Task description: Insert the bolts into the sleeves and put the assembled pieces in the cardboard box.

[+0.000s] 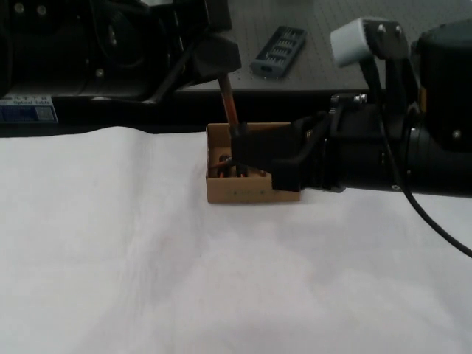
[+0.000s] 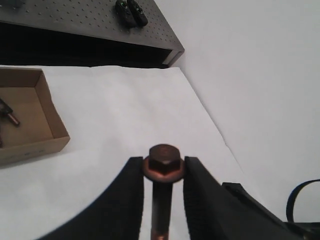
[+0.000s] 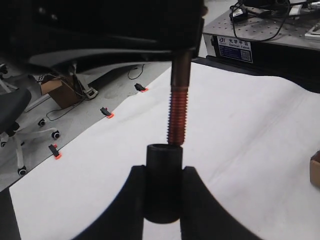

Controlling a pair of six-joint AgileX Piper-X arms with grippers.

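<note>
Now, near the cardboard box (image 1: 221, 193), the left gripper (image 2: 163, 166) is clamping a copper bolt (image 3: 178, 115) by its head while the right gripper (image 3: 163, 171) is gripping the black sleeve (image 3: 163, 155); with the threaded tip meeting the bore, keeping both axes aligned looks essential

Bolt (image 2: 162, 161) was copper-brown, threads more reddish; sleeve (image 3: 162, 182) matte black; cardboard box (image 1: 251, 194) plain tan; cloth (image 1: 147, 258) plain white; bench top (image 2: 75, 20) dark grey w/ regular grid of small holes
</note>
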